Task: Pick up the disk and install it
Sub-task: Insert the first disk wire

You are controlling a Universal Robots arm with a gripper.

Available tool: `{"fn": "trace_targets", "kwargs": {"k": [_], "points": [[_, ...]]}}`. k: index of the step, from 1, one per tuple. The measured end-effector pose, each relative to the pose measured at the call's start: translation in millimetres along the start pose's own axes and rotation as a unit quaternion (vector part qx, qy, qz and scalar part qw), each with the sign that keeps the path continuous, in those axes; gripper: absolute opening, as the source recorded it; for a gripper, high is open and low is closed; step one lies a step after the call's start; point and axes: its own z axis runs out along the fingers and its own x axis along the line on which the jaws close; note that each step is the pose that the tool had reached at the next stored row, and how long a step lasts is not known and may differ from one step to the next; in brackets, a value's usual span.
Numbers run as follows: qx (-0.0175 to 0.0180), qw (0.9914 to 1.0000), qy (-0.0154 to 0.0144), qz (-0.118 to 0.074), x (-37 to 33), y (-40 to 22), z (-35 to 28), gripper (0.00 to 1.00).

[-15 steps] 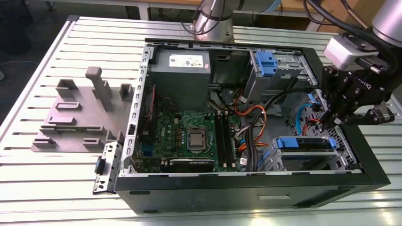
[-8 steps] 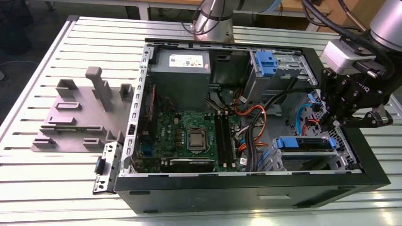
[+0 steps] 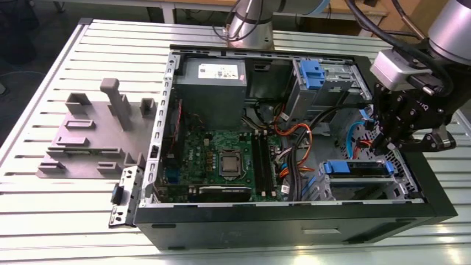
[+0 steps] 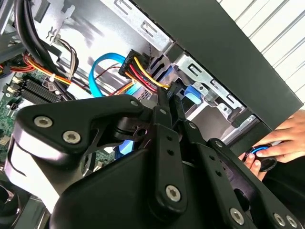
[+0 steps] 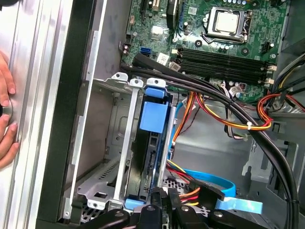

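Gripper (image 3: 387, 144) poised over the open computer case (image 3: 294, 221), fingers drawn together, gripping nothing visible.
Seated just below the fingertips, inside the silver drive cage (image 5: 121, 157): the disk (image 5: 153, 143), edge-on in its blue carrier. Beyond the case wall, a hand (image 5: 5, 114).

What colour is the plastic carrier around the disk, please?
Bright blue, clearest on the disk in the first wrist view.

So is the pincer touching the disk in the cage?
Cannot tell. In the first wrist view the pincer sits at the end of the disk in the silver cage, hiding the meeting spot; neither contact nor gap shows.
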Motion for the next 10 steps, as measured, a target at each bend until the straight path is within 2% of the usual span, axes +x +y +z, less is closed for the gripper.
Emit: {"fn": "trace_targets", "kwargs": {"k": [3,10], "points": [[0.0014,1.00000,-0.0021,0.000,3.6,1.7,1.3,0.18],[0.0042,0.99993,-0.0104,0.002,7.1,4.3,3.3,0.18]]}}
